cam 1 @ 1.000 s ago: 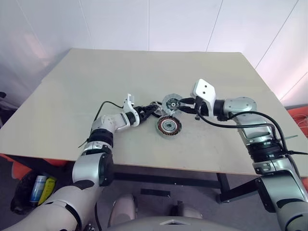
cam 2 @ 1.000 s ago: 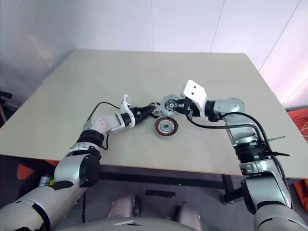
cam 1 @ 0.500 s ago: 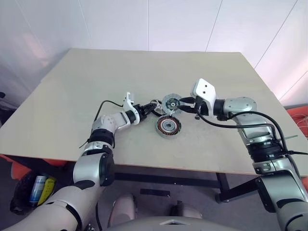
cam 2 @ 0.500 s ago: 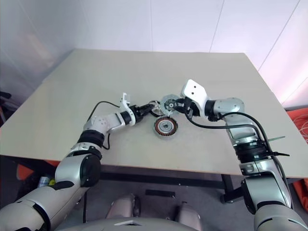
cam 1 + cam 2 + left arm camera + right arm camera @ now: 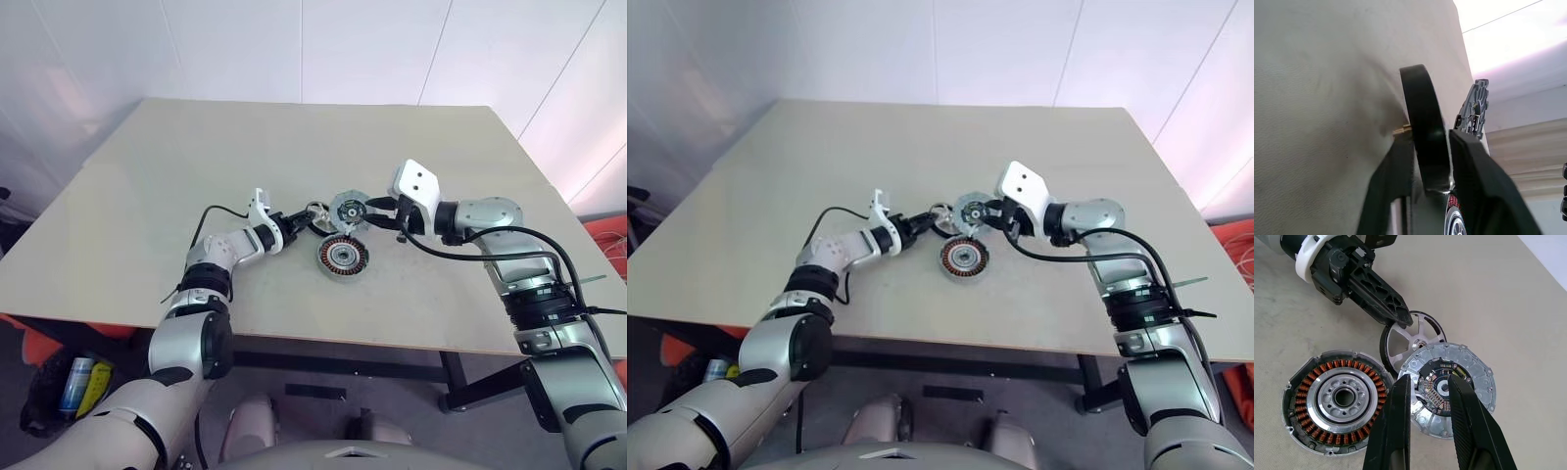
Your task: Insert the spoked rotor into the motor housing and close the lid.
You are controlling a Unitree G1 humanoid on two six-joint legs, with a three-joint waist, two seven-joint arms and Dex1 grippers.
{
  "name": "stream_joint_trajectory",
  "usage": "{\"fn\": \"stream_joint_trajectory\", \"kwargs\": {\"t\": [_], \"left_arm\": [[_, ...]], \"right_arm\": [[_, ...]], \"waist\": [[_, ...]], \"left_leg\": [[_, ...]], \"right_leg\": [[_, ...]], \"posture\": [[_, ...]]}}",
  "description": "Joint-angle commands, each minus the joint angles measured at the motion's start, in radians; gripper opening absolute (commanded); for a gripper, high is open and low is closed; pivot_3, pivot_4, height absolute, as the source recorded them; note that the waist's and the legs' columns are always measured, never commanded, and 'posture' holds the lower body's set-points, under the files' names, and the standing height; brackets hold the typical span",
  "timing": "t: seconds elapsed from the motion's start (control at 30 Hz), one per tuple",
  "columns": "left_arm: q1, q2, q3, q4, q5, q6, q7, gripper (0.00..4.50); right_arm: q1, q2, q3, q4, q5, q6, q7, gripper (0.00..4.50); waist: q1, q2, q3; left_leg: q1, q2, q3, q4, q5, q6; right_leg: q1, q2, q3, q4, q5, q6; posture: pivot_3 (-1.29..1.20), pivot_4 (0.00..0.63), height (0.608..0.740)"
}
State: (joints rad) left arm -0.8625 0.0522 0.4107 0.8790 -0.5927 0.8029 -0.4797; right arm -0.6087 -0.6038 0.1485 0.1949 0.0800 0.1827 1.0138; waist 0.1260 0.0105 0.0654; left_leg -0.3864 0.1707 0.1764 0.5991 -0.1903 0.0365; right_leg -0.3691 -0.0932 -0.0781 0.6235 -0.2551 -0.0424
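Black-rimmed spoked rotor (image 5: 1411, 336) – pinched by left gripper (image 5: 1400, 318) | right gripper (image 5: 1429, 382) hovers over lid (image 5: 1449, 389) | motor housing (image 5: 1334, 401) – on table (image 5: 196, 176)

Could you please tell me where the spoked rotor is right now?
The spoked rotor stands on edge mid-table, pinched at its rim by the left gripper, just left of the lid and beside the motor housing.

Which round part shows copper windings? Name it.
The motor housing, lying flat on the table. The lid is grey with a dark centre; the spoked rotor has a black rim.
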Motion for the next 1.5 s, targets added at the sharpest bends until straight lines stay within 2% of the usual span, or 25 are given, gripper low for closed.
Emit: {"fn": "stream_joint_trajectory", "kwargs": {"t": [0.03,0.33,0.47,0.57,0.63,0.7,0.8,0.87,1.0,1.13,1.3,1.5], "left_arm": [[-0.014,0.005,0.011,-0.031,-0.017,-0.015,-0.001,0.47],[0.016,0.014,0.021,-0.056,-0.002,-0.101,0.042,0.47],[0.028,0.030,0.062,-0.022,0.041,-0.308,0.191,0.47],[0.024,0.042,0.111,-0.007,0.008,-0.389,0.242,0.47],[0.021,0.037,0.140,-0.064,-0.061,-0.341,0.196,0.47],[0.027,0.031,0.152,-0.156,-0.155,-0.206,0.129,0.47],[0.079,0.048,0.150,-0.353,-0.355,0.111,0.051,0.47],[0.110,0.072,0.167,-0.445,-0.460,0.247,0.041,0.47],[0.149,0.104,0.184,-0.548,-0.589,0.379,0.053,0.47],[0.194,0.128,0.114,-0.568,-0.589,0.475,0.064,0.47],[0.190,0.129,0.052,-0.446,-0.502,0.481,0.090,0.47],[0.150,0.057,-0.041,-0.307,-0.395,0.424,0.040,0.47]], "right_arm": [[-0.027,-0.009,-0.022,-0.008,0.004,-0.015,-0.009,1.33],[-0.023,-0.012,-0.021,-0.008,0.002,-0.017,-0.012,1.33],[-0.022,-0.014,-0.022,-0.008,0.002,-0.018,-0.011,1.33],[-0.023,-0.015,-0.021,-0.004,0.000,-0.020,-0.010,1.33],[-0.026,-0.016,-0.021,0.001,0.000,-0.021,-0.010,1.33],[-0.027,-0.020,-0.021,0.006,-0.003,-0.025,-0.011,1.33],[-0.025,-0.037,-0.022,0.025,-0.021,-0.034,-0.020,1.33],[-0.020,-0.050,-0.027,0.040,-0.030,-0.034,-0.026,1.33],[-0.006,-0.081,-0.032,0.071,-0.055,-0.046,-0.041,1.33],[-0.003,-0.111,-0.047,0.104,-0.064,-0.057,-0.055,1.33],[-0.016,-0.151,-0.038,0.162,-0.124,-0.094,-0.104,1.33],[-0.012,-0.164,-0.039,0.144,-0.126,-0.093,-0.105,1.33]], "waist": [[0.000,0.000,0.000],[-0.001,0.000,0.000],[-0.008,-0.001,0.001],[-0.022,-0.001,0.001],[-0.029,-0.002,0.001],[-0.029,-0.002,0.001],[-0.020,-0.004,0.003],[-0.016,-0.005,0.003],[-0.018,-0.004,0.003],[-0.018,-0.004,0.003],[-0.020,-0.004,0.003],[-0.023,-0.004,0.004]], "left_leg": [[0.000,0.000,0.000,0.000,0.000,0.000],[0.000,0.000,0.000,0.000,0.000,0.000],[0.001,0.000,0.000,0.000,0.000,0.000],[0.004,0.001,0.000,-0.001,0.000,-0.002],[0.004,0.001,0.000,-0.001,-0.001,-0.006],[0.003,0.001,0.000,-0.001,-0.001,-0.006],[-0.001,0.001,0.000,-0.001,-0.001,-0.005],[-0.003,0.000,0.001,-0.001,0.001,-0.002],[-0.004,0.000,0.001,-0.001,0.000,0.000],[-0.002,0.000,0.001,-0.001,0.000,-0.001],[0.003,0.000,0.000,-0.001,-0.001,-0.006],[0.002,0.000,0.000,-0.001,-0.001,-0.006]], "right_leg": [[0.000,0.000,0.000,0.000,0.000,0.000],[0.000,0.000,0.000,0.000,0.000,0.000],[0.001,0.000,0.000,0.000,0.000,0.000],[0.002,0.001,0.000,0.000,0.000,0.001],[0.002,0.001,0.000,0.000,0.001,0.001],[0.001,0.001,0.000,0.000,0.001,0.001],[-0.002,0.001,0.000,0.000,0.001,0.000],[-0.003,0.000,0.000,0.000,0.001,0.000],[-0.004,0.000,0.000,0.000,0.001,0.000],[-0.002,0.000,0.000,0.000,0.001,0.000],[0.002,0.000,0.001,0.000,0.001,0.000],[0.001,0.001,0.001,-0.001,0.001,0.001]], "posture": [[0.00,0.000,0.740],[0.00,0.000,0.740],[0.00,0.000,0.740],[0.00,0.000,0.740],[0.00,0.000,0.740],[0.00,0.000,0.740],[0.00,0.000,0.740],[0.00,0.000,0.740],[0.00,0.000,0.740],[0.00,0.000,0.740],[0.00,0.000,0.740],[0.00,0.000,0.740]]}}
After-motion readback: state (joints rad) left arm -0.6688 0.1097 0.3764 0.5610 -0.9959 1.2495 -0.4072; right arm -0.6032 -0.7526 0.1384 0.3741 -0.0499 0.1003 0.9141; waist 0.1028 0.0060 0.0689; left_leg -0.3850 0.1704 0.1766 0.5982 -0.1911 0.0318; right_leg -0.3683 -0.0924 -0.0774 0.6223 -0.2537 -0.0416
